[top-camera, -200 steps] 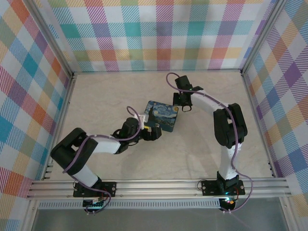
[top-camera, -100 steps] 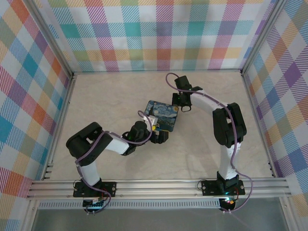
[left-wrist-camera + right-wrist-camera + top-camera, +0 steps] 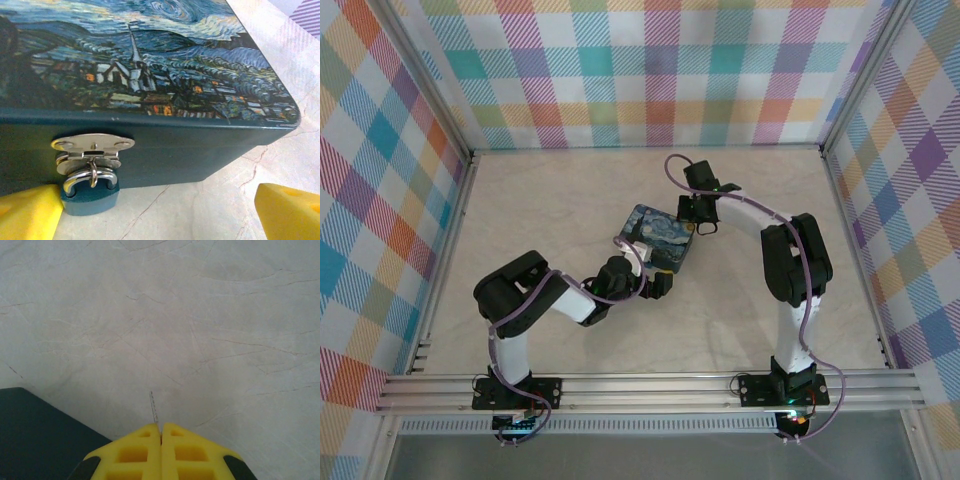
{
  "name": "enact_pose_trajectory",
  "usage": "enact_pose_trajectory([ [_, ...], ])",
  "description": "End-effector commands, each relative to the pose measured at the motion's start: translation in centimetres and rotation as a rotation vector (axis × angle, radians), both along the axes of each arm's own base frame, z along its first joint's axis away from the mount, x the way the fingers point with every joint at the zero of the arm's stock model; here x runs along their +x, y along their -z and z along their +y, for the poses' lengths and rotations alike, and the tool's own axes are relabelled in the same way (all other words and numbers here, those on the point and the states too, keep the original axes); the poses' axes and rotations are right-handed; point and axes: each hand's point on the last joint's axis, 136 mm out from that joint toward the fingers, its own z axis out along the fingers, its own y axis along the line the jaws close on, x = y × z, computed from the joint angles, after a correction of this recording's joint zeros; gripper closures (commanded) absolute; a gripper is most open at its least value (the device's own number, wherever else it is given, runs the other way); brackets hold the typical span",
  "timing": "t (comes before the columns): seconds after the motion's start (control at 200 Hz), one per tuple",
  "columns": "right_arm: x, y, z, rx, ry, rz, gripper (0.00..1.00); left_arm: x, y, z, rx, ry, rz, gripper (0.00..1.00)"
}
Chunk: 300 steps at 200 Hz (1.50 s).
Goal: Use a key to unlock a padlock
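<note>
Key [image 3: 154,409]: thin silvery sliver, long axis near vertical in frame, tip pointing up. It is pinched in the closed right gripper [image 3: 160,429]. Left gripper [image 3: 160,214] spread apart, teal padlock [image 3: 90,194] at lower left.

Left arm [image 3: 570,303] & right arm [image 3: 790,262]: black joint housings, white link covers, purple cable [image 3: 672,165] looped along each. Black base plates [image 3: 515,392] at 6 o'clock; green LED [image 3: 790,402] by right one. Left gripper [image 3: 159,207] fingers [image 3: 30,212]: plain yellow wedges. Right gripper [image 3: 161,429] fingers [image 3: 132,455]: yellow w/ square recesses, black corners.
</note>
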Motion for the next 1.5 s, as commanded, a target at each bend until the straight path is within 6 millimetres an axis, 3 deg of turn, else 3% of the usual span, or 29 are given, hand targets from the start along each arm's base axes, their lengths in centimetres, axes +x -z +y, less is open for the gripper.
enact_pose_trajectory([
  [0.0,-1.1,0.9,0.5,0.008,-0.017,0.035,1.0,-0.9,-2.0,-2.6,-0.054,0.135,-0.033,0.06],
  [0.235,-1.2,1.1,0.7,0.012,-0.02,0.039,1.0,-1.3,-3.3,-2.3,-0.132,0.217,0.009,0.23],
  [0.445,-1.3,1.0,0.7,0.009,-0.027,0.039,1.0,-1.2,-3.1,-1.7,-0.185,0.236,0.057,0.29],
  [0.625,-1.2,0.5,0.7,0.012,-0.025,0.031,1.0,-1.3,-3.0,-2.2,-0.206,0.262,0.081,0.3],
  [0.825,-1.3,0.3,0.8,0.016,-0.027,0.03,1.0,0.9,-1.7,0.0,-0.126,0.073,0.065,0.17],
  [0.96,-1.3,0.3,0.9,0.022,-0.028,0.03,1.0,0.8,-1.0,-0.6,-0.075,0.079,0.067,0.15],
  [1.065,-1.2,0.2,1.3,0.026,-0.033,0.03,1.0,0.1,-0.6,-1.6,-0.075,0.12,0.074,0.16],
  [1.24,-1.2,-0.2,1.3,0.012,-0.043,0.028,1.0,-1.3,-1.7,-2.5,-0.121,0.22,0.055,0.26],
  [1.495,-0.2,-3.3,0.2,-0.024,-0.017,-0.015,1.0,-1.1,-2.1,-2.1,-0.119,0.207,0.051,0.27],
])
